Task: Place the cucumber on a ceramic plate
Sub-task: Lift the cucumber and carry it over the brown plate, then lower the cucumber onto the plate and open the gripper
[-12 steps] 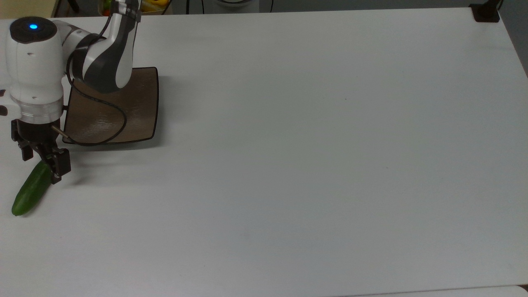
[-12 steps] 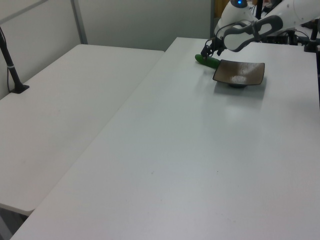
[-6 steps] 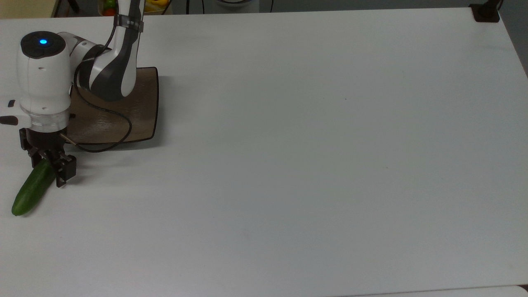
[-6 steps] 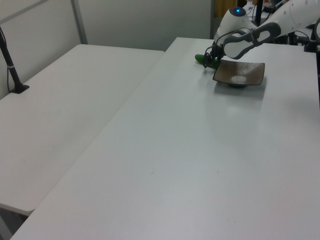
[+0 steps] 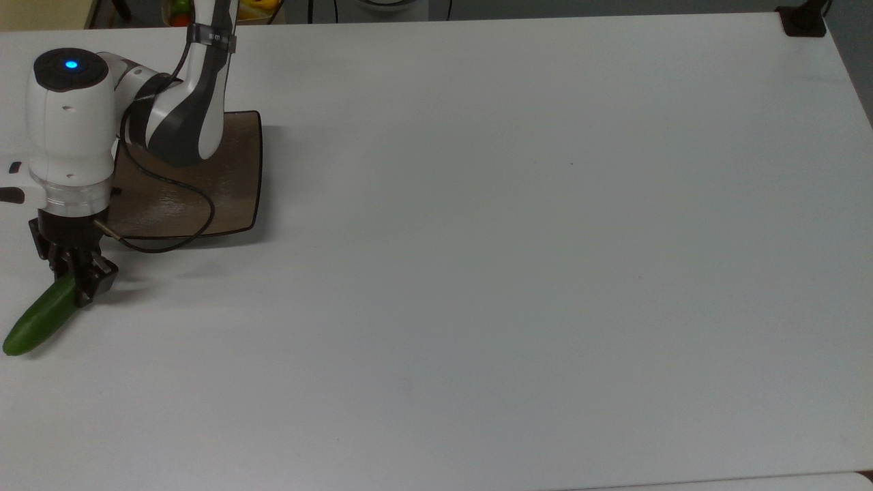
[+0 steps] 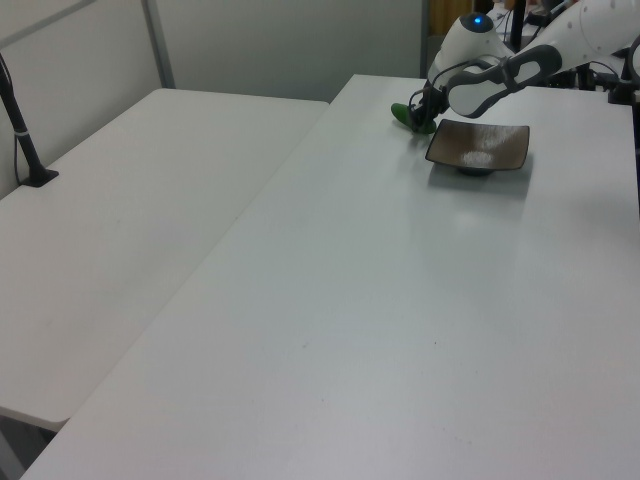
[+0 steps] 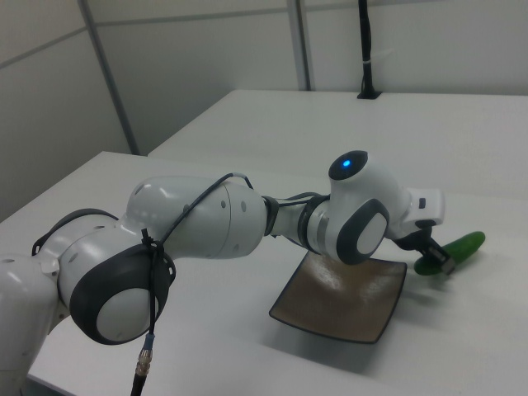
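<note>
The dark green cucumber (image 5: 37, 317) lies slanted near the top view's left edge, on the white table in front of the plate. My gripper (image 5: 76, 278) points down over the cucumber's upper right end, its black fingers closed around that end. In the right view the cucumber (image 7: 458, 250) sticks out to the right of the gripper (image 7: 433, 257), tilted slightly upward. The square tan-brown ceramic plate (image 5: 235, 177) sits just behind, partly hidden by my arm, with nothing lying on its visible part. In the left view the cucumber (image 6: 404, 115) and gripper (image 6: 424, 118) are left of the plate (image 6: 478, 147).
The white table (image 5: 511, 239) stretches wide to the top view's right. A black mount (image 5: 803, 20) stands at its far right corner. My cable (image 5: 194, 204) loops over the plate. In the left view a second table (image 6: 120, 210) with a black post (image 6: 20, 120) adjoins.
The gripper came down over the cucumber's near end and its fingers narrowed onto it. The cucumber's free end swung toward the top view's left edge.
</note>
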Controlling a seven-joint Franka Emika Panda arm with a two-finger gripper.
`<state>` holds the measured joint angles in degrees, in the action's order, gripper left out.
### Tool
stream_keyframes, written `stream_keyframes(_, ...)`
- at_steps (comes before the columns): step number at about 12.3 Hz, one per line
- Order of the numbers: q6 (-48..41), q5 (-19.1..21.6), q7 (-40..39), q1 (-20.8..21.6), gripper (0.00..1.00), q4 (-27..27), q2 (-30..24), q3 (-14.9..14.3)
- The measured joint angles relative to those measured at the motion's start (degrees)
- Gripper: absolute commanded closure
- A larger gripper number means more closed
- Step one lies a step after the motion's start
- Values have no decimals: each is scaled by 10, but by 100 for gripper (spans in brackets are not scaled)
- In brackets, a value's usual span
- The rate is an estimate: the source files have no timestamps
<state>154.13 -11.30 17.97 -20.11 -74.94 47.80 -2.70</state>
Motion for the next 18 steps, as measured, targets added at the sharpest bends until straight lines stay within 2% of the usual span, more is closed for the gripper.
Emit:
stream_keyframes(4,3,0,12,1,79,18,-22,0)
stream_keyframes(7,-20,2,15,1,79,-14,-96,12)
stream_keyframes(10,-64,2,16,1,79,-93,-181,33)
stream_keyframes(15,-69,2,16,2,79,-291,-292,44)
stream_keyframes(17,-91,2,16,2,65,-328,-303,44)
stream_keyframes(18,-97,2,16,2,29,-334,-304,44)
